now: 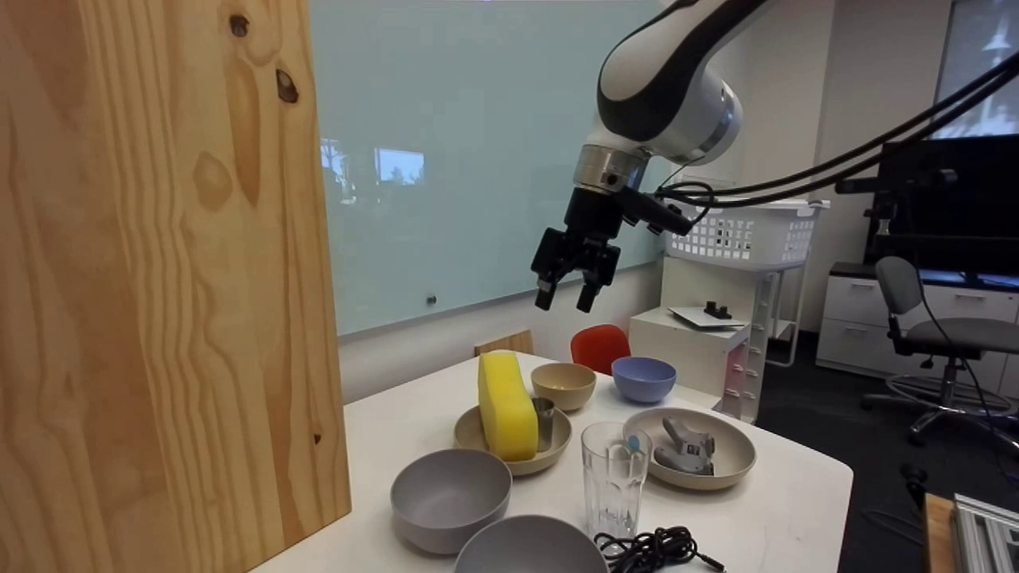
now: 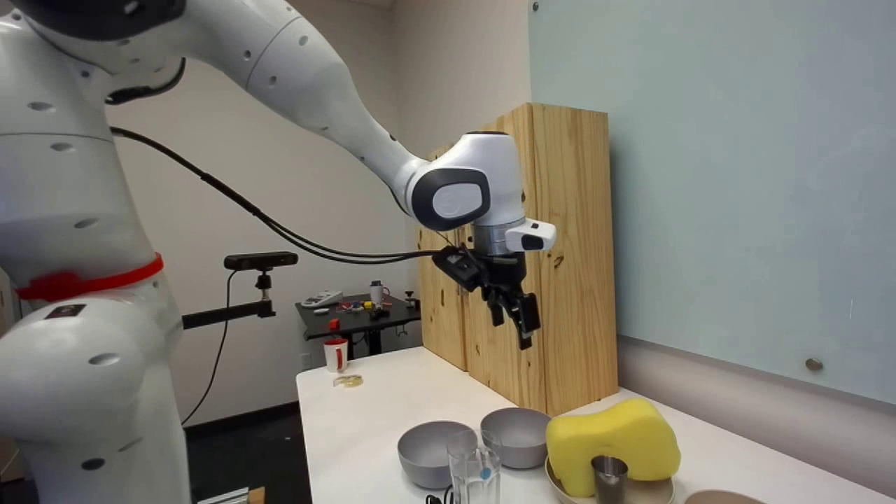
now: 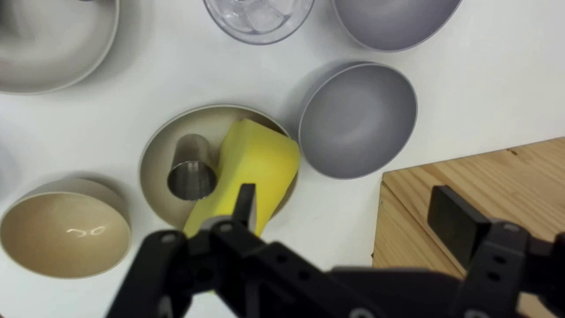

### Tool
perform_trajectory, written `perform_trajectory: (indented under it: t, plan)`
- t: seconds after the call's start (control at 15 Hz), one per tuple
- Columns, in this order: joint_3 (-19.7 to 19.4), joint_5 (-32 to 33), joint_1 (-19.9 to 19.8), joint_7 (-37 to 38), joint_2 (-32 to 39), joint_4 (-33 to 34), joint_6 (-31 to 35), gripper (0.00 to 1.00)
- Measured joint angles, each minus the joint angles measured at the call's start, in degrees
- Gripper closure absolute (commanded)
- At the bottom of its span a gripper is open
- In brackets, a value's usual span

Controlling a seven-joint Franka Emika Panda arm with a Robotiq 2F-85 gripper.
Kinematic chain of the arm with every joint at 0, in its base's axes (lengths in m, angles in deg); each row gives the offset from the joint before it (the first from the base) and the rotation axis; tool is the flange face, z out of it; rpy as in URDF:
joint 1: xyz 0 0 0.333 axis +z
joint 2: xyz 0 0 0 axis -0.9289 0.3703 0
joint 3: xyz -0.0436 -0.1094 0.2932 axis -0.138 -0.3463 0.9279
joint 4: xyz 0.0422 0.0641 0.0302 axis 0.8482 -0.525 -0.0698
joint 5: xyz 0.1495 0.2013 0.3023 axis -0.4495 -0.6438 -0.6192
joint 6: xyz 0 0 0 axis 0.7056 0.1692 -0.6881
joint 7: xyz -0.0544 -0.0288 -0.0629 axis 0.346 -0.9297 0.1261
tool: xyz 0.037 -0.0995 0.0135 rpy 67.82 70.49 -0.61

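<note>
Wrist view: yellow sponge [image 3: 265, 150] stands on its narrow edge in a shallow tan bowl [image 3: 155, 174], right by a metal tumbler [image 3: 192, 150]; can't tell if those two touch. Gripper [image 1: 566, 299] hangs well above the tabletop [image 1: 796, 509] in both exterior views, fingers spread apart, nothing held. Sponge prob. v. light, soft & squeezable, grippy not slippery, hard to damage. Best hold looks like across its thin width, approx. mid-length nr the top edge, clear of the tumbler's rim. Around it: a gray bowl [image 3: 359, 119] just beside, cream bowl [image 3: 62, 238] near, then drinking glass [image 1: 613, 485], beige dish [image 1: 736, 458] w/ game controller [image 1: 692, 450], blk cable [image 1: 657, 549], wood cabinet [image 2: 574, 280].
</note>
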Motion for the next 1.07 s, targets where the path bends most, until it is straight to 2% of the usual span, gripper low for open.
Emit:
perform_trajectory:
  t: [0.27,0.73,1.07]
  plan:
    - [2.5,0.4,0.3,0.1,5.7,2.5,0.9,0.0]
    - [4.2,0.8,0.3,0.1,14.4,7.6,3.4,0.0]
    - [5.3,0.0,0.2,4.0,20.3,8.7,11.4,0.0]
